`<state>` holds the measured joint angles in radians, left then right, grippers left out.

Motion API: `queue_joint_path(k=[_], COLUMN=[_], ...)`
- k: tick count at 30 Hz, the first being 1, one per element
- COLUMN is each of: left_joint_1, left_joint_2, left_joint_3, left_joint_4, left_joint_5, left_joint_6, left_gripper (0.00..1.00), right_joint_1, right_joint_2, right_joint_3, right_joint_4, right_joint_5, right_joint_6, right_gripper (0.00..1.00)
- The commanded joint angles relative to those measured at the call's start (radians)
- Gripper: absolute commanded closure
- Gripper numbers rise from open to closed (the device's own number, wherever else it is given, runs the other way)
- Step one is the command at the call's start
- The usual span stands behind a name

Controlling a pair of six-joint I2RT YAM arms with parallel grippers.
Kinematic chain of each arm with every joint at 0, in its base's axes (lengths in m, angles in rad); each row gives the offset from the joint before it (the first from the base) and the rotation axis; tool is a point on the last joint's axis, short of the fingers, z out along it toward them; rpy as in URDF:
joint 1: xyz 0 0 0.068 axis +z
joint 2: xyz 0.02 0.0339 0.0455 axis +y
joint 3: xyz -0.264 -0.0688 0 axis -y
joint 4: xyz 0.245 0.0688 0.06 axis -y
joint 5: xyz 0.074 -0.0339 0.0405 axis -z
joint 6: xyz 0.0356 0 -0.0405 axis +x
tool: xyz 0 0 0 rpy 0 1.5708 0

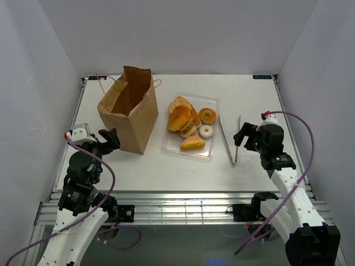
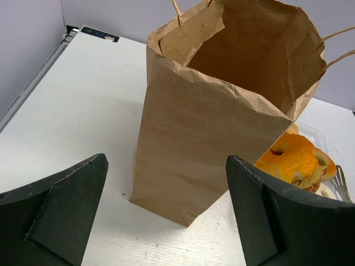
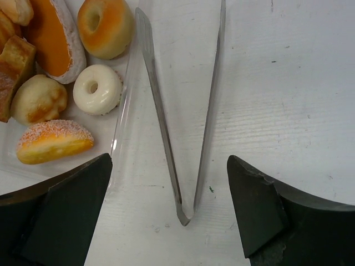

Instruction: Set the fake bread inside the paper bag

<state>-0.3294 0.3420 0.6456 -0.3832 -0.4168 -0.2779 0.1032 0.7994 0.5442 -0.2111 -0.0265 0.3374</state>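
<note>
I see the left gripper (image 1: 110,138) spread wide and empty, just beside the upright paper bag (image 1: 128,113). The right gripper (image 1: 243,134) is likewise released, near the tongs (image 1: 227,141). The fake bread (image 1: 187,124) lies in the clear tray (image 1: 213,145), right of the bag.

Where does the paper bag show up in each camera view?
Top view: the paper bag stands left of centre, just left of the clear tray.
Left wrist: the paper bag fills the middle, mouth open.
Right wrist: not in it.
Shared landmark: the clear tray, seen in all three views.
</note>
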Motion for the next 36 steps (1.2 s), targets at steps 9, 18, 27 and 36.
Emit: queue_joint_path(k=[9, 18, 27, 36], left_joint_1=[0.001, -0.007, -0.011, -0.016], left_joint_2=[-0.023, -0.035, -0.046, -0.049], left_joint_3=[-0.008, -0.009, -0.012, -0.012], left_joint_4=[0.015, 0.02, 0.023, 0.024], left_joint_5=[0.027, 0.046, 0.056, 0.061], left_joint_6=[0.003, 0.005, 0.005, 0.006], left_gripper=[0.02, 0.02, 0.02, 0.02], right_joint_1=[-0.002, -0.002, 0.032, 0.085], right_joint_2=[0.171, 0.325, 0.4, 0.52], right_joint_3=[0.171, 0.178, 0.175, 0.214], right_joint_4=[-0.09, -0.085, -0.086, -0.076], right_joint_5=[0.065, -0.056, -0.092, -0.033], right_joint_6=[-0.164, -0.186, -0.225, -0.233], right_gripper=[0.1, 0.08, 0.1, 0.1])
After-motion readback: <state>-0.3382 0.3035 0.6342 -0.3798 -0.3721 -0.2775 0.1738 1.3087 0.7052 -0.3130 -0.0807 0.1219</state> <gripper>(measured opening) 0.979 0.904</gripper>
